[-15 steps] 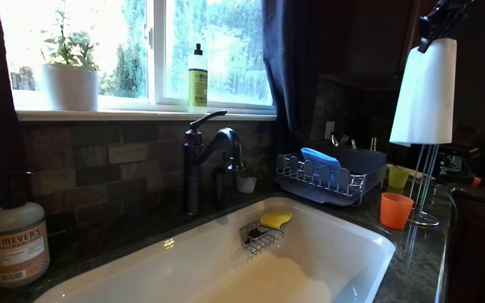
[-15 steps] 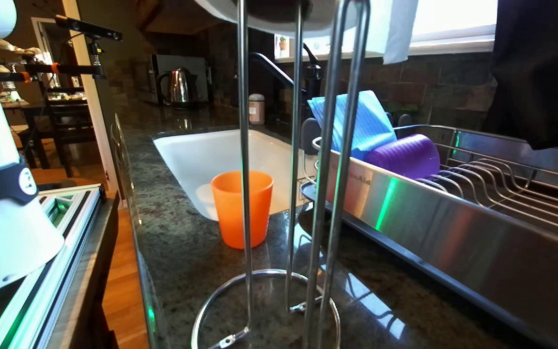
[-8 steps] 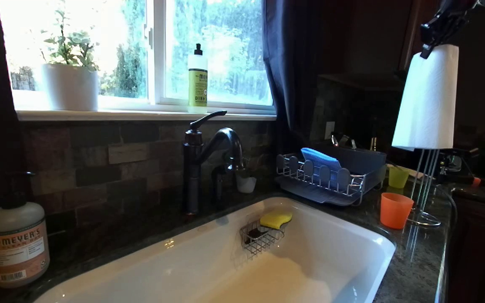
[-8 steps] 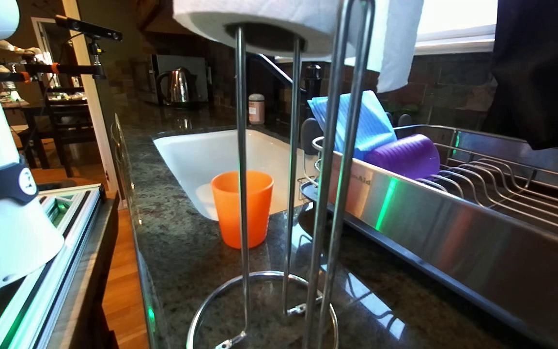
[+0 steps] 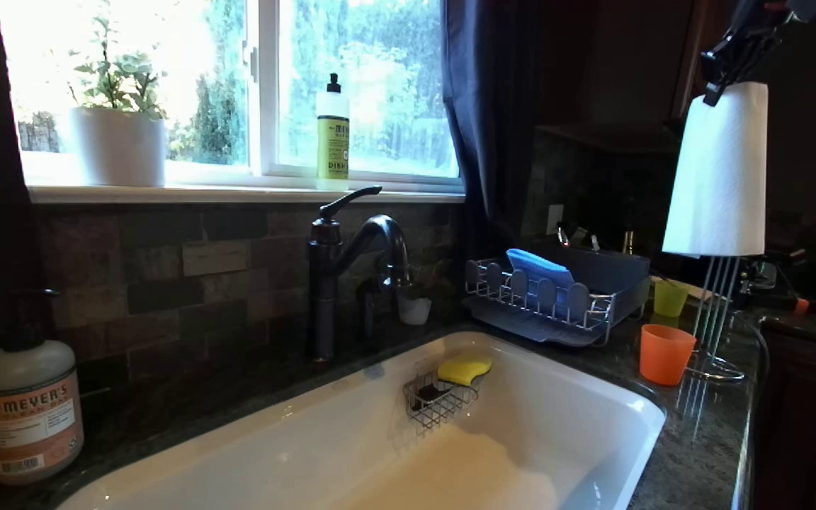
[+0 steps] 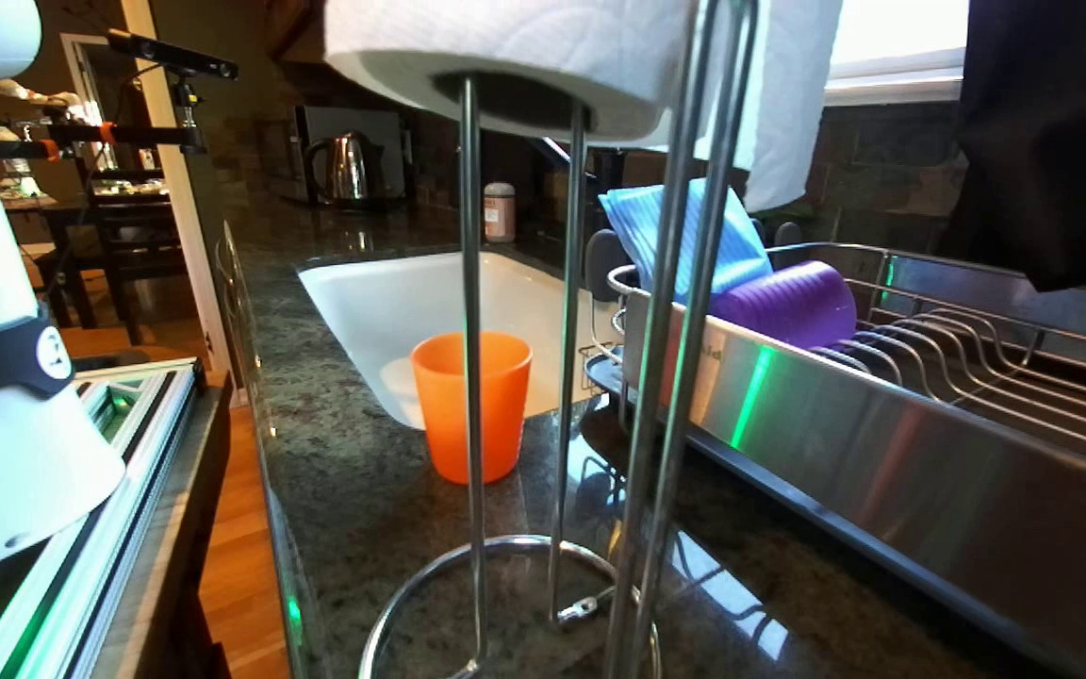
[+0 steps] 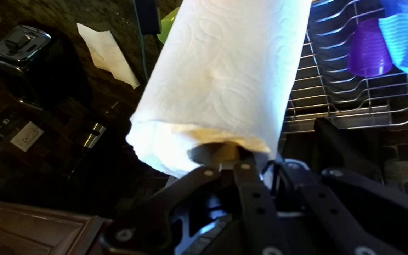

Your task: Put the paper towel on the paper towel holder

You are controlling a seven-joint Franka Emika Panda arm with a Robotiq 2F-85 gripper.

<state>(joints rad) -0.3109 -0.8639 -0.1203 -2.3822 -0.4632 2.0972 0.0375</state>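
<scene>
The paper towel, a thick white roll, hangs upright in an exterior view (image 5: 716, 173); its lower end shows in an exterior view (image 6: 515, 38). The silvery paper towel holder (image 6: 474, 311) stands on the counter, also seen in an exterior view (image 5: 716, 297). Two of its rods enter the roll's hollow core; a looped pair stands outside the roll. The roll's bottom is well above the base ring. My gripper (image 7: 260, 166) is shut on the roll's upper rim, one finger inside the core, one outside. The holder's top is hidden inside the roll.
An orange cup (image 6: 468, 415) stands close beside the holder base. The dish rack (image 6: 882, 453) with a purple cup (image 6: 788, 306) and a blue cloth (image 6: 694, 236) is nearby. The white sink (image 5: 635, 425) and a green cup (image 5: 670, 297) are close too.
The gripper and roll have moved down along the rods, so less rod shows below the roll. The holder's looped outer rods have shifted slightly right in an exterior view.
</scene>
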